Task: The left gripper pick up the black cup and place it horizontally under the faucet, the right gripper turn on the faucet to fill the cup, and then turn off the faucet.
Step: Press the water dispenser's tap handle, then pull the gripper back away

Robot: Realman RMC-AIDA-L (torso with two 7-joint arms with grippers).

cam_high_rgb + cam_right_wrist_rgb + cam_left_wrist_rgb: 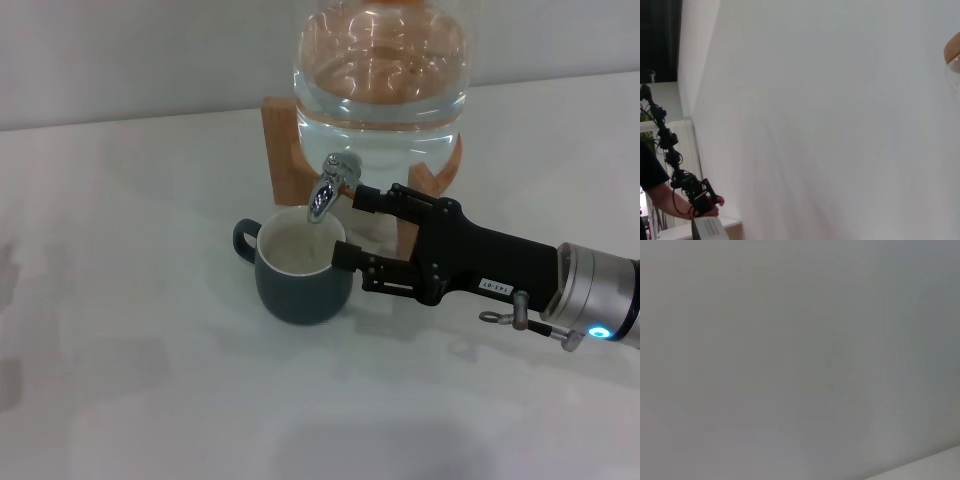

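Note:
The black cup [300, 272] stands upright on the white table, its open mouth right under the faucet's spout and its handle pointing to my left. The faucet [330, 185] is a chrome tap on the front of a clear glass jar [382, 75] holding water. My right gripper [355, 228] comes in from the right and is open. Its upper finger sits just right of the faucet's lever, and its lower finger is above the cup's right rim. The left gripper is out of view; the left wrist view shows only a plain grey surface.
The jar rests on a wooden stand [284, 150] at the back of the white table [150, 350]. A pale wall runs behind it. In the right wrist view a person's hand [715, 202] holds a device far off beside the wall.

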